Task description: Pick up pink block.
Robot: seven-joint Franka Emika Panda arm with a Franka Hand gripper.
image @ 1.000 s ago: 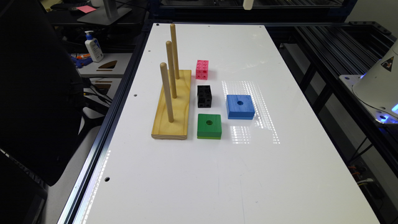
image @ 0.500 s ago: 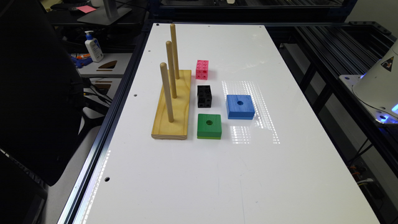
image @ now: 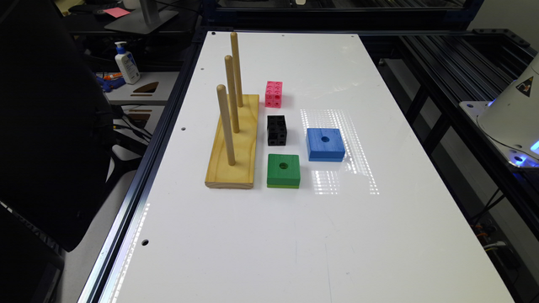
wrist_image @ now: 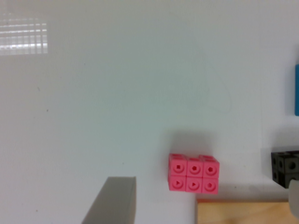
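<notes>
The pink block (image: 273, 94) stands on the white table (image: 294, 235) beside the far end of the wooden peg base (image: 236, 147), with the black cube (image: 277, 130) just in front of it. In the wrist view the pink block (wrist_image: 194, 173) lies below my gripper (wrist_image: 208, 183), roughly between its two fingers. One grey finger (wrist_image: 114, 200) is off to one side, and the other finger's edge (wrist_image: 295, 198) shows near the black cube (wrist_image: 285, 168). The gripper is open, holds nothing and is high above the table. No part of it (image: 300, 1) shows at the exterior view's top edge.
Three upright wooden pegs (image: 229, 94) rise from the base next to the pink block. A green block (image: 283, 170) and a blue block (image: 325, 144), each with a centre hole, lie nearer the front. A lotion bottle (image: 126, 63) stands off the table at the exterior view's left.
The white part of the gripper at the exterior view's top edge has slid toward that view's left and out of frame. The blocks have not moved.
</notes>
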